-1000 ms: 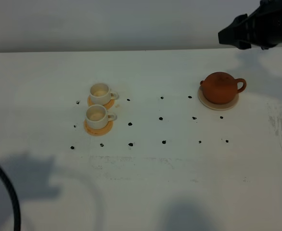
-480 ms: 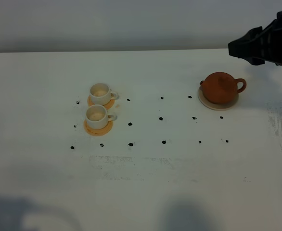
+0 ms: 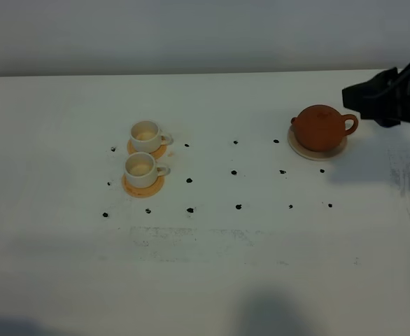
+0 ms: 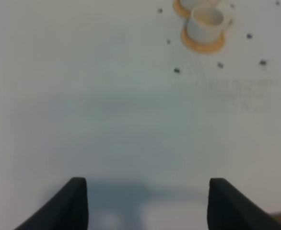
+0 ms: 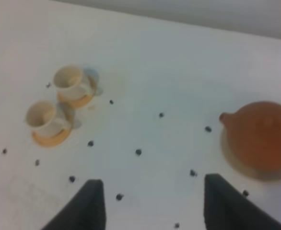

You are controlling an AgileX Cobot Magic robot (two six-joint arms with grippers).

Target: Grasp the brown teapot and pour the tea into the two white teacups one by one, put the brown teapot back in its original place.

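Brown teapot [image 3: 322, 127] on one saucer [image 3: 318, 155]; two white teacups [image 3: 140, 169], two coasters [image 3: 143, 189].

Soft dim light, blurry wrist views

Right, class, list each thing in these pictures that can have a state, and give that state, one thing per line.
Teapot: upright on its saucer, lid on, not held.
Back cup: upright on its coaster.
Front cup: upright on its coaster.
Right hand: open, empty, apart from the teapot.
Left hand: open, empty, above bare table.
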